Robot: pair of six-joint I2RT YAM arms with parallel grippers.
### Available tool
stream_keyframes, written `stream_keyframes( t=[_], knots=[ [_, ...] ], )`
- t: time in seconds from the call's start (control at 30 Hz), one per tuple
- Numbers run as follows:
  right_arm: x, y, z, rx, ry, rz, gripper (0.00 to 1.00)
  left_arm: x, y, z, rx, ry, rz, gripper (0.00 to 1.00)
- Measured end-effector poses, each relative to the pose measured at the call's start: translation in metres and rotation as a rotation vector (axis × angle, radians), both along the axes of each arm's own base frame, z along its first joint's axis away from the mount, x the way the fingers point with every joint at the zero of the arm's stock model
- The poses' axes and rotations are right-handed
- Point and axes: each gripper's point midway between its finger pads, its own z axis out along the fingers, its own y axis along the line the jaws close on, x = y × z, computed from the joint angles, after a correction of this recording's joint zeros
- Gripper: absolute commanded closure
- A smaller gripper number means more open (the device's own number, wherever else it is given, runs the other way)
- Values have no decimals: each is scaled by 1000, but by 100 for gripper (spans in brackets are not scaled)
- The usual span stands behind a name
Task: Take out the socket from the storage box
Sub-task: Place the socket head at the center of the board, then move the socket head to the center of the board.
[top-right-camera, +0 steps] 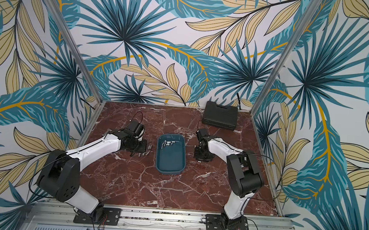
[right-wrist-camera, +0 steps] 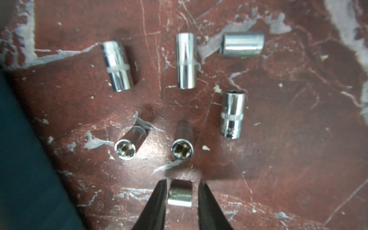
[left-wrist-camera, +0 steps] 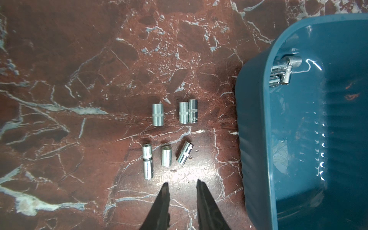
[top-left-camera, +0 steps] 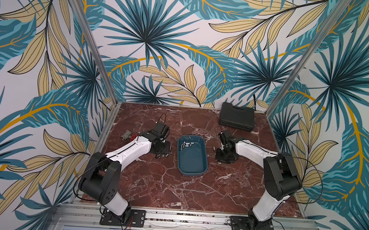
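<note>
- The right gripper point(right-wrist-camera: 182, 181) is slightly open astride a small socket point(right-wrist-camera: 180, 196) lying on the table point(right-wrist-camera: 298, 139), with a thin gap showing at the fingers.
- The left gripper point(left-wrist-camera: 182, 182) is narrowly open and empty above the table, near a group of loose sockets point(left-wrist-camera: 158, 114).
- The storage box point(top-left-camera: 191, 174) sits between the arms, with a few remaining sockets point(top-left-camera: 187, 144) at its far end.

Box point(top-left-camera: 192, 162) mid-table point(top-left-camera: 173, 192), sockets point(top-left-camera: 187, 145) in its far end. Left group point(left-wrist-camera: 158, 114) on table left of box, right group point(right-wrist-camera: 186, 60) right. Case point(top-left-camera: 236, 116) behind, far right.
</note>
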Motion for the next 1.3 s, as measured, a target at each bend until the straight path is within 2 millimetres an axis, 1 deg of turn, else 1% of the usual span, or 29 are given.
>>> stream_keyframes(
  t=[0.13, 0.27, 0.53, 0.73, 0.9, 1.07, 1.23, 1.3],
  knots=[
    [-3, 0, 3, 8, 0, 2, 71, 0, 0, 0, 1, 1, -1, 72],
    [-13, 0, 7, 24, 11, 7, 71, 0, -1, 0, 0, 0, -2, 72],
    [-27, 7, 1, 51, 54, 37, 71, -2, -3, -1, 0, 3, -9, 72],
    [-36, 12, -3, 65, 81, 54, 74, -2, -4, -1, 0, 3, -12, 72],
    [-47, 10, -10, 65, 119, 54, 74, -2, -4, -1, 1, 3, -12, 72],
    [-51, 11, -10, 69, 122, 58, 71, -2, -4, -1, 0, 3, -12, 72],
    [-71, 17, -7, 60, 140, 82, 71, -3, -5, -1, 1, 3, -14, 72],
    [-83, 23, 1, 60, 131, 93, 71, -3, -6, -1, 1, 3, -16, 72]
  ],
)
